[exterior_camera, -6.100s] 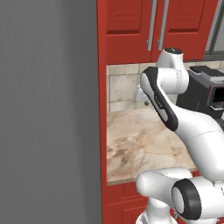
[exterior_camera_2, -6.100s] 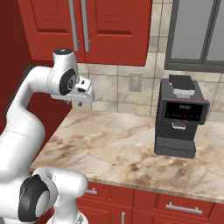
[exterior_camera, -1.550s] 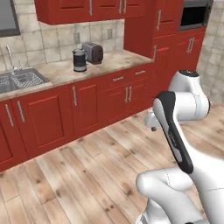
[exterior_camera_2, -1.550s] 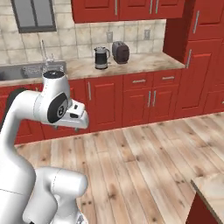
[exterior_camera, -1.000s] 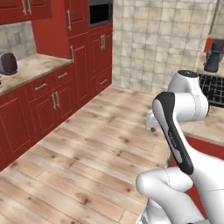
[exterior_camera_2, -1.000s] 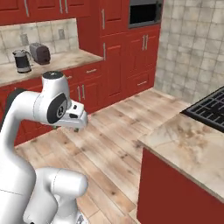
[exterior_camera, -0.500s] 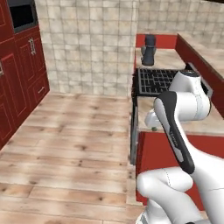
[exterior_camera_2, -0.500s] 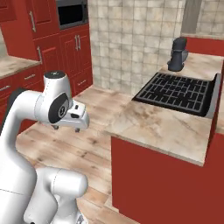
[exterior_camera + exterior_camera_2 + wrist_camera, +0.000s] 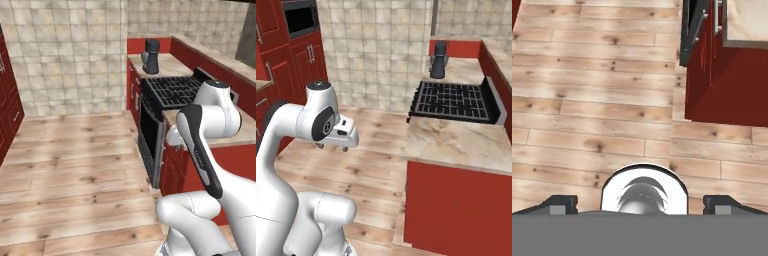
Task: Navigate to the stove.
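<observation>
- the stove [image 9: 172,92] sits ahead and to the right, set into the counter [image 9: 456,140] of a red cabinet run, its black grates [image 9: 453,100] on top and its dark oven door [image 9: 150,137] facing the open wood floor [image 9: 75,175].
- a dark mixer [image 9: 150,56] stands on the counter just beyond the stove, near the tiled wall [image 9: 70,55]; it is not the goal.
- the gripper [image 9: 338,145] hangs tucked in front of the arm over the floor, holding nothing; in the hand view its two fingertips [image 9: 559,204] stand wide apart.
- the stove is near but off to one side, so i judge the drive is late but not finished.
- to do it well: bring the base round so it faces the oven door squarely, with the stove centred in both base views.
- stop short of the door and the cabinet corner [image 9: 712,100], leaving room for the arm to reach the grates.
- keep the arm folded while driving so it clears the counter edge.
</observation>
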Motion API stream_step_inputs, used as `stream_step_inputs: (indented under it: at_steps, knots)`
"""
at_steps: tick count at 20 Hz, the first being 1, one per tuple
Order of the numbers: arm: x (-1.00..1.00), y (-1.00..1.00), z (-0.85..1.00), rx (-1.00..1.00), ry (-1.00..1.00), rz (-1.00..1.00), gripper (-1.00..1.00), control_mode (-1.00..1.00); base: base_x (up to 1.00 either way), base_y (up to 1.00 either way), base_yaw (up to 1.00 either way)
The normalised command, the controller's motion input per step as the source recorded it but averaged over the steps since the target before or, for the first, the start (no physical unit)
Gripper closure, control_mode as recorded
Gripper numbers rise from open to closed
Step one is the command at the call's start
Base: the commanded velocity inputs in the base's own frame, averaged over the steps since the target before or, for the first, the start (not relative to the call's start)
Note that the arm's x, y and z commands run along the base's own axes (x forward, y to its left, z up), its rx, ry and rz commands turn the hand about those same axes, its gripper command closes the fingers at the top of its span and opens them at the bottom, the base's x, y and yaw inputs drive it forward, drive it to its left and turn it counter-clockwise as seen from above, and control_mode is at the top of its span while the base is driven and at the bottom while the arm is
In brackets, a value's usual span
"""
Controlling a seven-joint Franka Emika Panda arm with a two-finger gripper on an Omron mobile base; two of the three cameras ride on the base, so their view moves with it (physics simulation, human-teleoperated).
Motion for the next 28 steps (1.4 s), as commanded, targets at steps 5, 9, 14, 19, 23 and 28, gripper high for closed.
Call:
stream_step_inputs:
  at_steps: [5, 9, 14, 19, 23, 28]
  knots:
    - [0.0, 0.0, 0.0, 0.0, 0.0, 0.0, -1.0, 1.0, 0.58, 0.9, -0.47]
    - [0.0, 0.0, 0.0, 0.0, 0.0, 0.0, -1.0, 1.0, 0.7, 0.94, -0.49]
    - [0.0, 0.0, 0.0, 0.0, 0.0, 0.0, -1.0, 1.0, 0.74, 0.84, -0.49]
    - [0.0, 0.0, 0.0, 0.0, 0.0, 0.0, -1.0, 1.0, 0.74, 0.72, -0.54]
    - [0.0, 0.0, 0.0, 0.0, 0.0, 0.0, -1.0, 1.0, 0.74, 0.64, -0.57]
    - [0.0, 0.0, 0.0, 0.0, 0.0, 0.0, -1.0, 1.0, 0.74, 0.78, -0.56]
